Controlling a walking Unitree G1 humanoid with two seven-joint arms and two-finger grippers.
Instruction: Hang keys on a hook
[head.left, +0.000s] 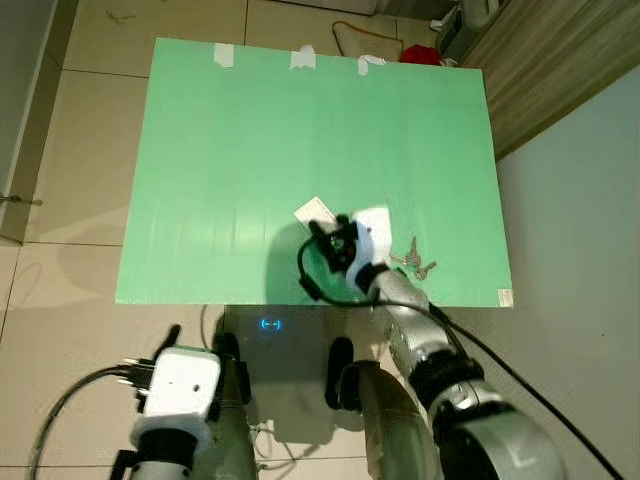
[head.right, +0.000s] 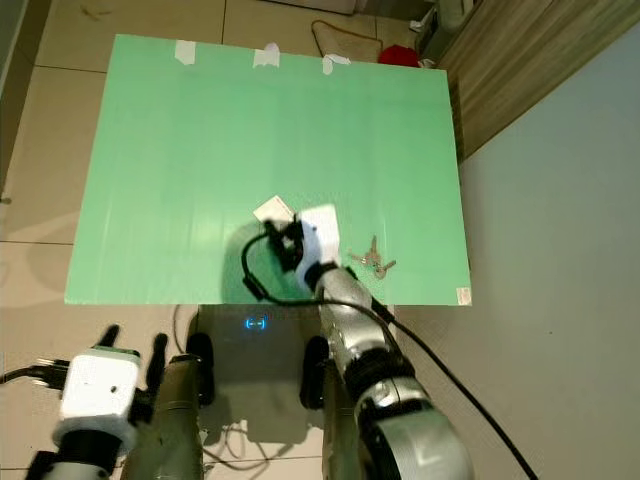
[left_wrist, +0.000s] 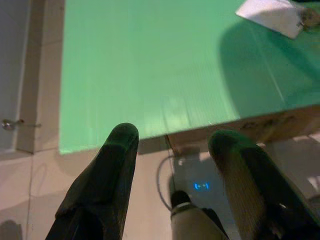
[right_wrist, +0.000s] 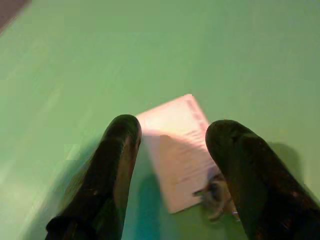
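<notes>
Right gripper (right_wrist: 172, 150) hovered over the white card (right_wrist: 180, 150) on the green tabletop (head.left: 250, 150), jaws spread. Keys (head.left: 415, 262) lay just right of it. Left gripper (left_wrist: 172, 150) hung off the near edge, jaws spread.

Green board (head.left: 260, 150) mostly bare; white card (right_wrist: 182, 145), perhaps keys (head.left: 415, 262), obstruct.

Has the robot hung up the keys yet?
Not yet. The keys lie flat on the green board, untouched. The right gripper hangs open above a white card with a small metal piece at its edge, beside the keys. The left gripper is open, by the board's near edge. Grabbing the keys and hanging them is all left; the small metal piece looks like the hook.
</notes>
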